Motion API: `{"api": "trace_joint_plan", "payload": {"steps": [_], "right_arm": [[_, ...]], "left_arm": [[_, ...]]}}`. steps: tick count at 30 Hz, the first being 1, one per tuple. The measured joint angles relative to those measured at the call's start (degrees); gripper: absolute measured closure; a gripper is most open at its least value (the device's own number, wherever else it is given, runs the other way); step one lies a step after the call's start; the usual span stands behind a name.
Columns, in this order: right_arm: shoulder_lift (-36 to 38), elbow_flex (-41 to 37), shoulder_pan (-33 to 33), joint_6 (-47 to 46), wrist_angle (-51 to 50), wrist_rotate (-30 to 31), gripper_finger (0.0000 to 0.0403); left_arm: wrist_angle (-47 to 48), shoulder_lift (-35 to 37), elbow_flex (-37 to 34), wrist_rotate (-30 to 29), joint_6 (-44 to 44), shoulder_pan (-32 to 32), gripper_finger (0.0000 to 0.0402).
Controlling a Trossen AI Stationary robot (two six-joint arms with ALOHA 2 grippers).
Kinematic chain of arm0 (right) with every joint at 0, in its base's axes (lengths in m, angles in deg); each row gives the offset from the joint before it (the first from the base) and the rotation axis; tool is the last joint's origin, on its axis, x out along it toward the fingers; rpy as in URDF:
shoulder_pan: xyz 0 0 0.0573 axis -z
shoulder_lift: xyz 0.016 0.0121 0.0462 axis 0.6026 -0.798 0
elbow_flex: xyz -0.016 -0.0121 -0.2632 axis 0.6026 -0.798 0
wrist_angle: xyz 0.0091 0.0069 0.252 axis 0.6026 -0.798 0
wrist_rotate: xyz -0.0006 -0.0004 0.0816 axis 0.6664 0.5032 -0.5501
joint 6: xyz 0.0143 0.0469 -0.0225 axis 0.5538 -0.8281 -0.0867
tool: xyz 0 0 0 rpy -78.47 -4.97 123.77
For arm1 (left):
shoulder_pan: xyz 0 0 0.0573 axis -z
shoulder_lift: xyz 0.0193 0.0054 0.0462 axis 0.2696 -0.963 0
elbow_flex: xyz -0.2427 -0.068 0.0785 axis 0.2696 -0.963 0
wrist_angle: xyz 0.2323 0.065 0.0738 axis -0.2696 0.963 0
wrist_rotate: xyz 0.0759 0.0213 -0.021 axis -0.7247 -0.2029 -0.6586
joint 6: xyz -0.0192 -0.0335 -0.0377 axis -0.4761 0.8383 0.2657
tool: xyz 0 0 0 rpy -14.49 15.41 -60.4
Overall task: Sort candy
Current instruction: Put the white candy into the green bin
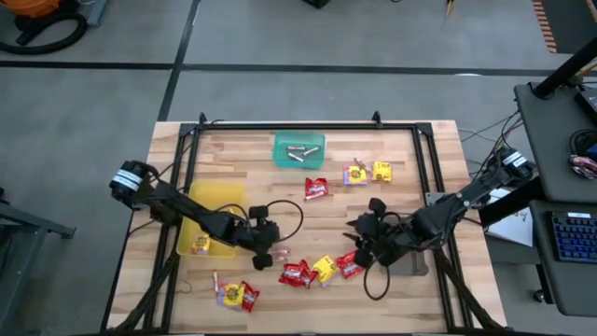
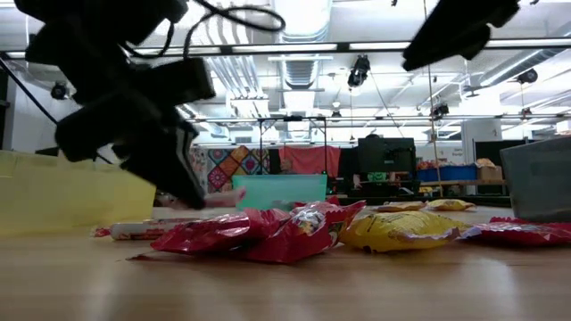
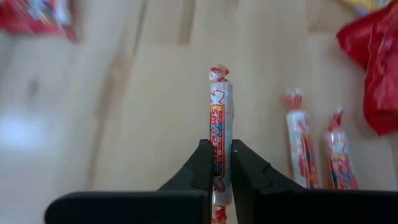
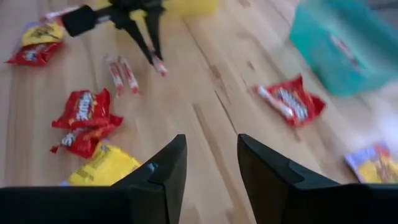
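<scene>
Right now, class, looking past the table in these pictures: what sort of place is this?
Probably a robotics lab or workshop. The low view shows an open ceiling with ducts and strip lights. The high view shows a bare concrete floor, and a keyboard on a desk beside the table.

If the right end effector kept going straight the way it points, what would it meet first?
Probably bare table: the open right end effector has nothing directly ahead, with a red packet off to one side. Depth is uncertain.

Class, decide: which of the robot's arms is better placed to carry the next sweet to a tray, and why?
Left. The left gripper is already shut on a small twisted candy roll. The right gripper is open, holding nothing.
</scene>
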Motion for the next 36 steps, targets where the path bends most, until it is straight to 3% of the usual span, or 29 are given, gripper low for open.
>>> {"api": "trace_joint_plan", "payload": {"steps": [7,13,19,36], "right_arm": [[-4.89,-0.25,1.18,11.45,12.92,0.59,0.0262],[-8.97,-0.27,3.13,21.11,25.71,0.51,0.0261],[-11.04,-0.27,4.36,28.43,35.77,-0.29,0.0257],[-11.06,-0.27,9.03,28.87,38.81,-8.36,0.0293]], "left_arm": [[-7.58,3.94,0.02,-5.52,-7.52,-0.25,0.04],[-22.79,5.7,0.11,-5.38,-16.54,-0.21,0.0401],[-28.5,5.2,0.11,-5.3,-18.19,-0.21,0.0401],[-35.18,4.76,0.11,-5.25,-19.26,-0.19,0.04]]}}
